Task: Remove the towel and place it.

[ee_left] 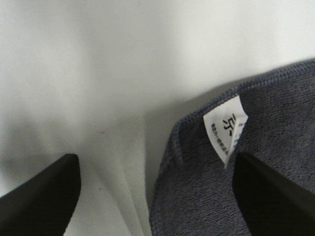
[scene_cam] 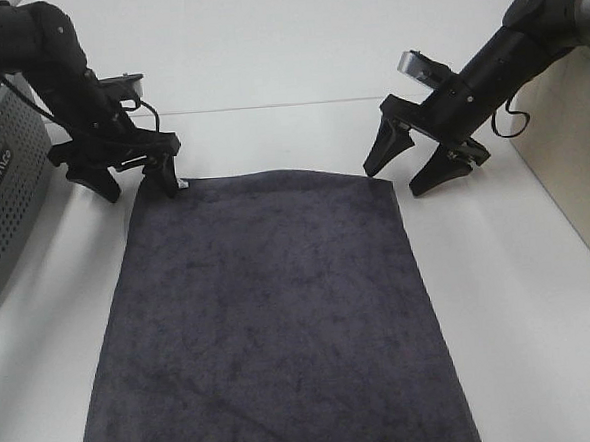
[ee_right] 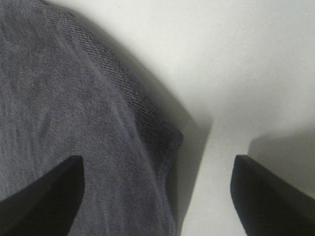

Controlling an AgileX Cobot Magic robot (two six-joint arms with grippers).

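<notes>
Exterior high view: noting towel (scene_cam: 271, 323) lying flat on white surface (scene_cam: 296, 71), filling the middle and running off the near edge of frame. Judging its long axis as running from the arms' side toward the camera, with the short far edge lying between the two grippers.

Finding left gripper (scene_cam: 138, 189) wide open and holding nothing, sitting low at the far-left corner. Confirming in left wrist view: one finger hanging over the cloth just beside white tag (ee_left: 226, 130), the other over bare surface, the corner hem lying between them. Cannot tell whether the fingertips are touching the cloth.

Finding right gripper (scene_cam: 395, 180) likewise wide open and empty, straddling the far-right corner. Confirming in right wrist view: one finger over the towel (ee_right: 59, 98), the other over bare surface, with the corner slightly raised and casting shadow.

Rating both arms as equally near, each matched to its own corner. Judging the coming move as depending on each corner lying between open jaws, so closing straight down looks sufficient.

Recording grey perforated box (scene_cam: 1, 169) beside the left arm and beige panel (scene_cam: 572, 164) beside the right arm. Seeing nothing lying on the towel or blocking either corner.
</notes>
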